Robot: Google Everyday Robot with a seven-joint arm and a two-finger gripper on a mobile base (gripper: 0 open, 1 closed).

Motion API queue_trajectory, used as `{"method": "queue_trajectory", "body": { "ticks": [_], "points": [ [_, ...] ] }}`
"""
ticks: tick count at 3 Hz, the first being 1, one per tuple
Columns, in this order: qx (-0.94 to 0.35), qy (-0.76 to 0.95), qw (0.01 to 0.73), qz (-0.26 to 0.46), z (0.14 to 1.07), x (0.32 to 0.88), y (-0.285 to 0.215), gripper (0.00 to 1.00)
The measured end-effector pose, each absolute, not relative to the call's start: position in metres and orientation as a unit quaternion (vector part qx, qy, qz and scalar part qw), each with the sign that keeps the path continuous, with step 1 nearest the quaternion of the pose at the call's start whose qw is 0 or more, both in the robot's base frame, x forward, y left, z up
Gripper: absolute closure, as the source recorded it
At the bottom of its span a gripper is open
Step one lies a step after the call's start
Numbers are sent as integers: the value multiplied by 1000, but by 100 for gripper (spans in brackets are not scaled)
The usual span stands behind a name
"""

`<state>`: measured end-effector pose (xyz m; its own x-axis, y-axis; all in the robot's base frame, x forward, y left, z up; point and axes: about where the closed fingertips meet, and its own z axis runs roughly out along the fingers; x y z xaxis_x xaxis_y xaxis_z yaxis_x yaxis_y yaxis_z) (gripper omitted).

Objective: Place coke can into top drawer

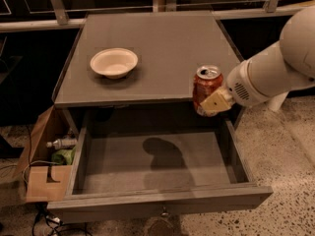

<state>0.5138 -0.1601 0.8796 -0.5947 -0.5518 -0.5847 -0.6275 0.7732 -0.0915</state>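
Observation:
The coke can (205,86) is red with a silver top and stands upright in the air, at the cabinet's front right edge. My gripper (210,102) is shut on it from the right, with one tan finger (216,102) across its lower side. The white arm reaches in from the right. The top drawer (157,196) is pulled open below, its flat grey bottom bare. The can hangs above the drawer's back right part and casts a shadow (165,154) on the drawer floor.
A white bowl (113,62) sits on the grey cabinet top (162,38), left of centre. A cardboard box (44,183) with a bottle and green items stands on the floor to the left of the drawer. The floor is speckled terrazzo.

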Motion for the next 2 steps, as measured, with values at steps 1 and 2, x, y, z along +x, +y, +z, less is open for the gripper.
{"method": "queue_trajectory", "body": {
  "ticks": [1, 2],
  "points": [
    [-309, 904, 285, 77, 846, 489, -164, 100],
    [-292, 913, 269, 92, 817, 470, -165, 100]
  ]
}}
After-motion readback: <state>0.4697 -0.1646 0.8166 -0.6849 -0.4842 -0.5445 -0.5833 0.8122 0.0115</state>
